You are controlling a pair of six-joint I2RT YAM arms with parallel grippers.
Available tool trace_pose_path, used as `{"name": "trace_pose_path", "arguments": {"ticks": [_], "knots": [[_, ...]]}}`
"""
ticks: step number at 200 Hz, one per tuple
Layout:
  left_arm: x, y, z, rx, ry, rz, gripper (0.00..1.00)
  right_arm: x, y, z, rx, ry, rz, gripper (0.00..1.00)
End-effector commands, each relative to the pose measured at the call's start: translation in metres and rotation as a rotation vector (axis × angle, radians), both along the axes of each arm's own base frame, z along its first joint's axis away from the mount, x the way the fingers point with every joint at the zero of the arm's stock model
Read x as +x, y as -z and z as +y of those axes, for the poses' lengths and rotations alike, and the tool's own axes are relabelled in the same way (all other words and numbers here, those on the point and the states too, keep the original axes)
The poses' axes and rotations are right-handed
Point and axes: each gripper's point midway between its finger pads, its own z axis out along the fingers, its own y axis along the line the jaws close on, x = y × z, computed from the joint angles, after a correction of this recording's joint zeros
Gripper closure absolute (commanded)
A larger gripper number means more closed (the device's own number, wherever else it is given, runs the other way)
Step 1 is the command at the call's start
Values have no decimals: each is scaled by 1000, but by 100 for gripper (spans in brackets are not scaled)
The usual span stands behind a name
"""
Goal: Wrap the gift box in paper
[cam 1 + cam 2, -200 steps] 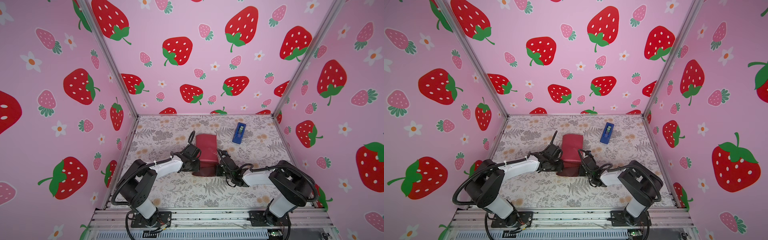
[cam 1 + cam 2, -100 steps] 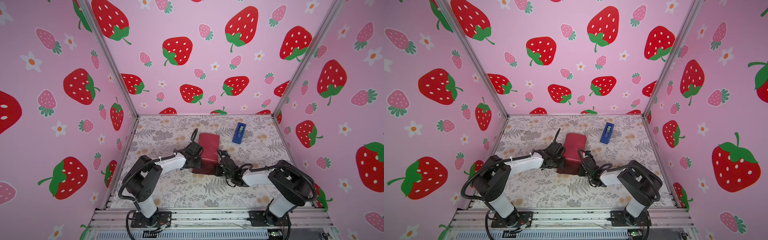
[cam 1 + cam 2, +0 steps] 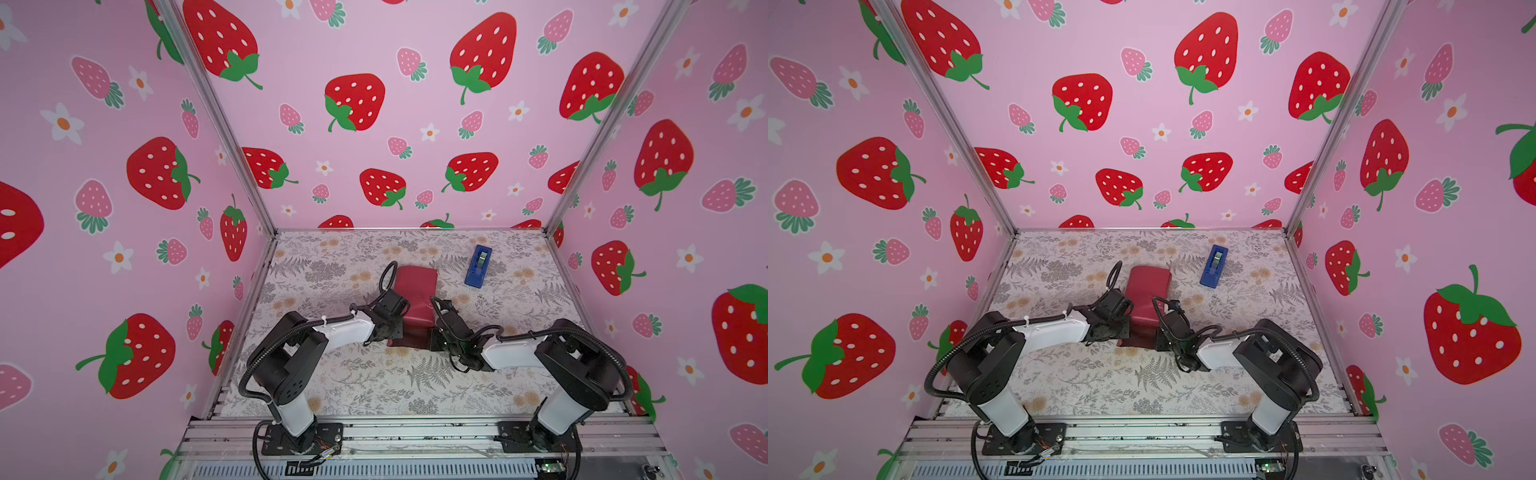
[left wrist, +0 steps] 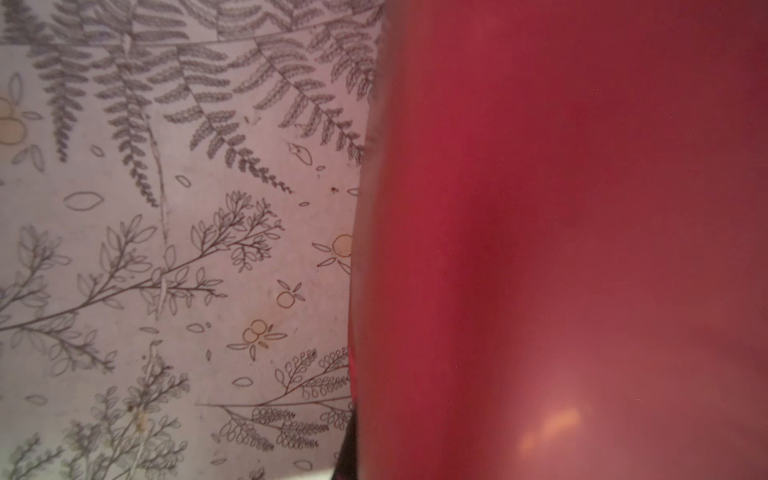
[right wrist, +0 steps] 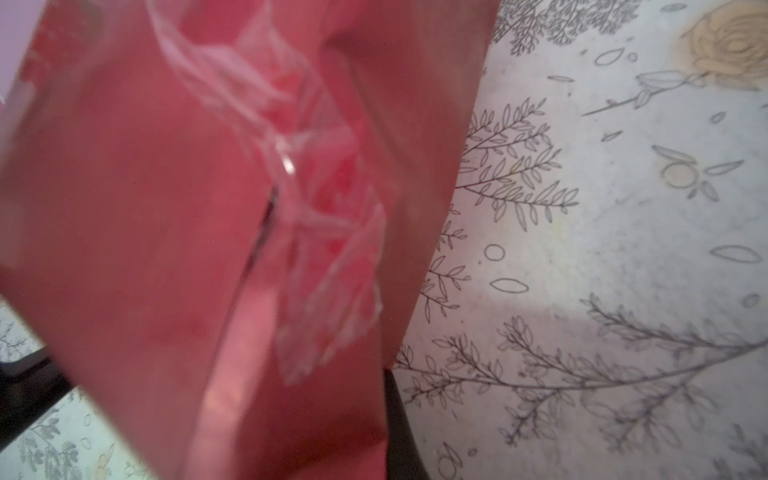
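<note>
Top views: both arms reach low across the table point(image 3: 332, 374), wrists converging on the near end of the paper point(image 3: 415, 291).
Left gripper point(image 3: 398, 334) and right gripper point(image 3: 435, 334) are both pressed closed, each pinching a near corner of the paper. The paper lies folded over mid-table, hiding the gift box. Crumpled clear tape point(image 5: 316, 208) sticks to it.
</note>
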Motion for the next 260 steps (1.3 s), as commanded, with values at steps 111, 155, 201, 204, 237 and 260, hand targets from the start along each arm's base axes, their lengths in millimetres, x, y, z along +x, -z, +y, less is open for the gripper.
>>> {"name": "trace_pose_path", "arguments": {"ticks": [111, 155, 201, 204, 237, 260], "knots": [[-21, 0, 12, 30, -60, 26, 100, -8, -32, 1, -23, -74, -12, 71], [-22, 0, 11, 37, -54, 28, 100, -4, -40, 9, -11, -84, -24, 76], [-22, -3, 11, 44, -48, 26, 100, -3, -37, 3, -33, -60, -13, 100], [-22, -3, 12, 45, -49, 25, 100, -3, -37, 3, -35, -61, -13, 100], [-19, -22, 10, 32, -33, -11, 83, -5, -34, 1, -43, -61, -9, 100], [-13, -38, 12, 62, -12, -39, 73, -6, -32, -1, -50, -60, -7, 100]]}}
